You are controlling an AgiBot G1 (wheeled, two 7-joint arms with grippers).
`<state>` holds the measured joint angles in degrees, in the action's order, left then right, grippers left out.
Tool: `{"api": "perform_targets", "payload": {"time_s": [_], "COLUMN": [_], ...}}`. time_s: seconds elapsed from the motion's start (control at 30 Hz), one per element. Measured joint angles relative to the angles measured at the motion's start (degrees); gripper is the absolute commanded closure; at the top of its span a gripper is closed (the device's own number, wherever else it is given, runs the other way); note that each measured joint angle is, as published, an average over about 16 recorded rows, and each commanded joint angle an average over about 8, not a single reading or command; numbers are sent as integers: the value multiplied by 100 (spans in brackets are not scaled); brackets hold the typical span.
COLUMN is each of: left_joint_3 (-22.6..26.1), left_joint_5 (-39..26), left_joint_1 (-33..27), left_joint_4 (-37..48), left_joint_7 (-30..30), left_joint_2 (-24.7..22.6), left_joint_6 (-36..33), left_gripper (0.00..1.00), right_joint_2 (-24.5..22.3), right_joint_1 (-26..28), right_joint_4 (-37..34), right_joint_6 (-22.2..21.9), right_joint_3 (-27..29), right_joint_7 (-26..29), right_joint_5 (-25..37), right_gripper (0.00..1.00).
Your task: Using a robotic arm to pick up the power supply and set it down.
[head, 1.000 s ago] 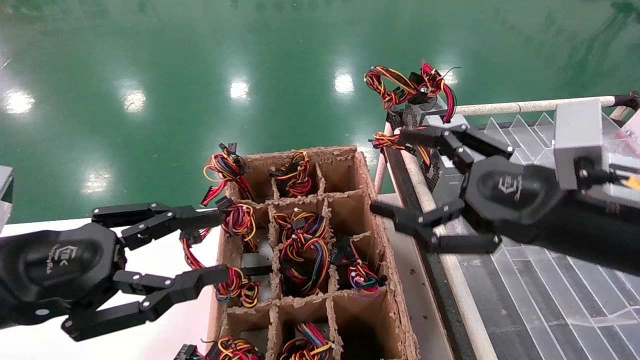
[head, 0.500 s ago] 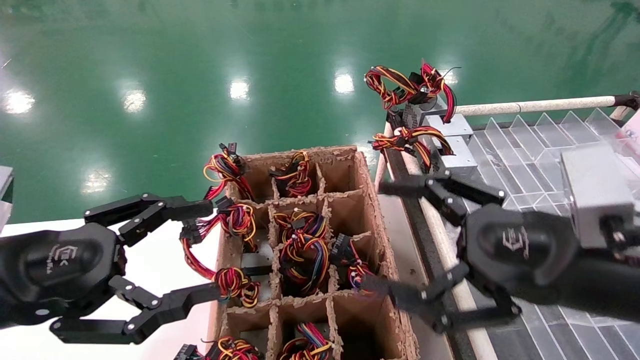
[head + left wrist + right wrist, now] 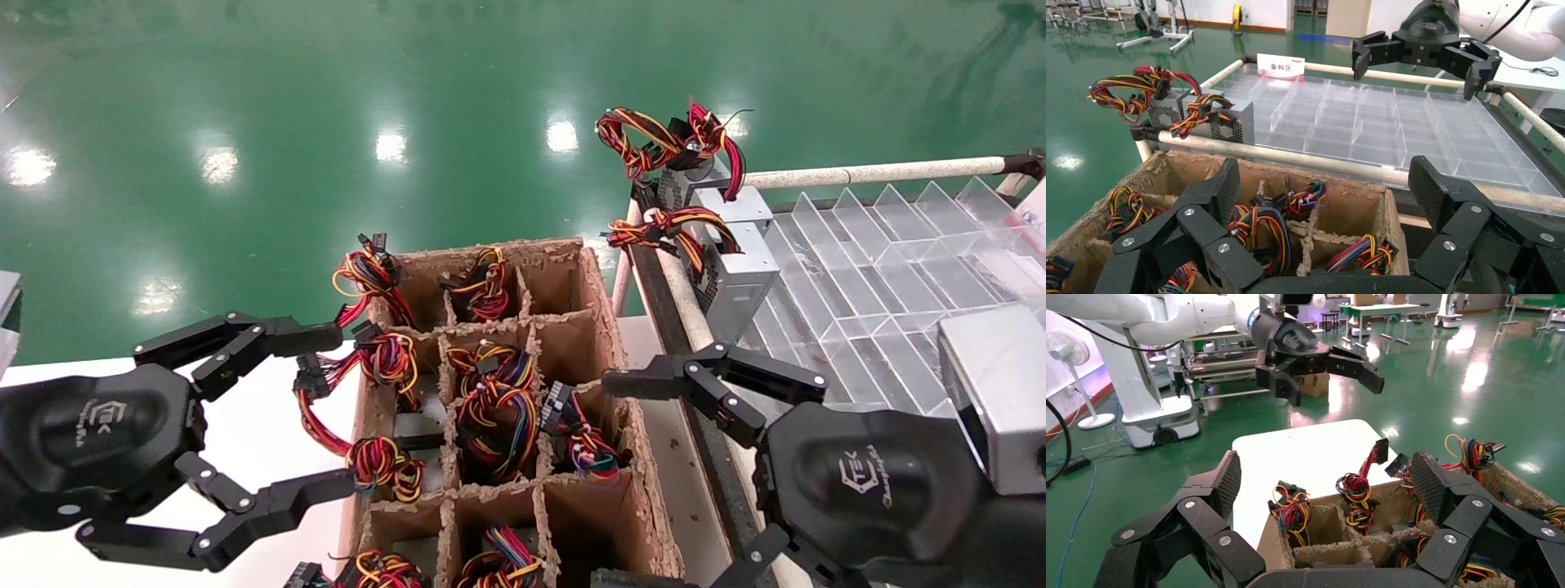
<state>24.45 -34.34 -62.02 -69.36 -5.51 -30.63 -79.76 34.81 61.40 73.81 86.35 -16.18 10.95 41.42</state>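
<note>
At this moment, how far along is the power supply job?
Done: the power supply sits on the clear tray beside another grey box. In hand: nothing; the right gripper is open, clear of it, and the left gripper hangs open at the cardboard box. Left: apparently nothing for this unit.

A brown cardboard box point(image 3: 609, 327) with ragged dividers holds bundles of coloured wires point(image 3: 490, 400) in its cells. Beside it a clear plastic compartment tray point(image 3: 891, 269) lies inside a pale tube rail point(image 3: 866, 173), above glossy green floor point(image 3: 327, 98).
</note>
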Motion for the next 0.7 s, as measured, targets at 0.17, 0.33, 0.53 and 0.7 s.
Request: {"api": "perform_targets", "payload": {"time_s": [0.17, 0.33, 0.53, 0.7], "left_joint_3": [0, 0, 0, 0], "left_joint_5": [0, 0, 0, 0], "left_joint_1": [0, 0, 0, 0], "left_joint_4": [0, 0, 0, 0], "left_joint_7": [0, 0, 0, 0], "left_joint_2": [0, 0, 0, 0], "left_joint_6": [0, 0, 0, 0], "left_gripper": [0, 0, 0, 0], "right_joint_2": [0, 7, 13, 16], "right_joint_1": [-2, 2, 7, 10], "right_joint_4": [-1, -10, -17, -20], "right_joint_6": [-1, -26, -47, -58], "right_joint_3": [-2, 1, 7, 10], "right_joint_7": [-2, -10, -15, -18], "right_joint_5": [-3, 11, 26, 35], "right_gripper": [0, 0, 0, 0]}}
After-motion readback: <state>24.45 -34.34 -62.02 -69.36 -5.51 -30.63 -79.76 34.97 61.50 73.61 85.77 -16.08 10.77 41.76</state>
